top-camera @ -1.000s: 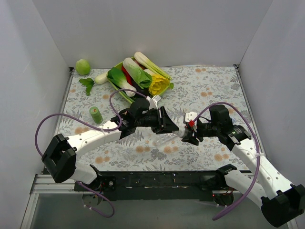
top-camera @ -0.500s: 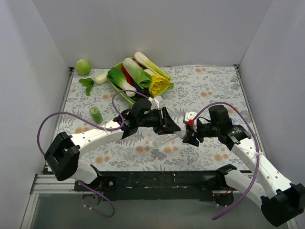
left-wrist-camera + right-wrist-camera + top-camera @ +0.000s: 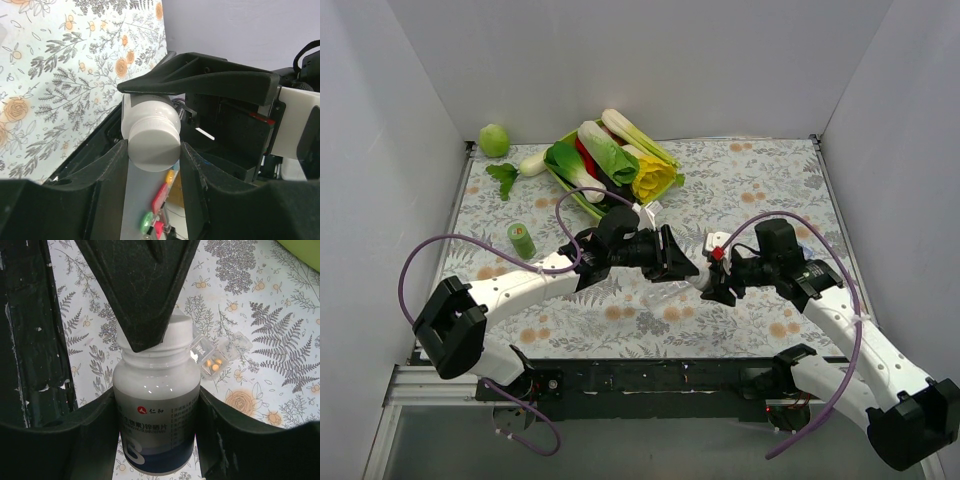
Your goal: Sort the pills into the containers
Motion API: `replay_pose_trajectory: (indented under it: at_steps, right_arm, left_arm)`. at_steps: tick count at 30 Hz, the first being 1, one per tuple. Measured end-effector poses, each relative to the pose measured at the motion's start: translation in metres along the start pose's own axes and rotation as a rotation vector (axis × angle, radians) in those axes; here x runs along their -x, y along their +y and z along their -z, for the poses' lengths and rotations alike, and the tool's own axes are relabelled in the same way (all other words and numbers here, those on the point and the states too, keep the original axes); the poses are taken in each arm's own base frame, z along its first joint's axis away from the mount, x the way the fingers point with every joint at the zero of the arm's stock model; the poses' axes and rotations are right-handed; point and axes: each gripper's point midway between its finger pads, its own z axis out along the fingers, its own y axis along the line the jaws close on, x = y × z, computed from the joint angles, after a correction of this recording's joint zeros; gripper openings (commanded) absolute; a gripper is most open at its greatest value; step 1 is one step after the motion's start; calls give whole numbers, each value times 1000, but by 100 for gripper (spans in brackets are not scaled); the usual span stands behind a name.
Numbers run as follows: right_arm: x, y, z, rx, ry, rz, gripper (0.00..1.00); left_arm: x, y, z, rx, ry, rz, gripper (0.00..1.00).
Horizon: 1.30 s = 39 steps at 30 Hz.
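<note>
A white pill bottle [image 3: 157,410] with a blue-and-grey label is held between my two grippers above the table. My right gripper [image 3: 157,415] is shut on the bottle's body. My left gripper [image 3: 152,150] is shut on the bottle's white cap [image 3: 154,141]. One of its black fingers [image 3: 142,285] covers the cap in the right wrist view. In the top view the left gripper [image 3: 685,268] and right gripper [image 3: 712,280] meet at the bottle [image 3: 699,277]. The clear pill-organiser strip [image 3: 220,352] lies on the cloth below, and small yellow pills show in one compartment. It also shows in the top view [image 3: 670,297].
A green tray [image 3: 570,190] of vegetables stands at the back left centre. A round green fruit [image 3: 494,139] lies in the back left corner. A white radish with leaves [image 3: 520,168] and a small green can [image 3: 522,240] are on the left. White walls enclose the floral cloth.
Both grippers stay on the bottle. The left arm has shifted slightly right and the right wrist slightly left. Nothing was let go.
</note>
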Motion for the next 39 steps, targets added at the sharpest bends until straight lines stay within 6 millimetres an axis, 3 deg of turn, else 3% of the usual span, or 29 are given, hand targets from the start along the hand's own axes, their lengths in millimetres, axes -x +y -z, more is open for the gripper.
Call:
replay_pose_trajectory:
  at_steps: [17,27,39]
  right_arm:
    - [0,5,-3,47,15,-32,3]
    - [4,19,-2,123,-20,-74,3]
    - [11,32,1,227,-84,-243,3]
  left_arm:
    - [-2,4,3,95,48,-166,2]
    - [-14,-1,6,36,121,-254,2]
    - [-18,-5,9,-47,163,-402,3]
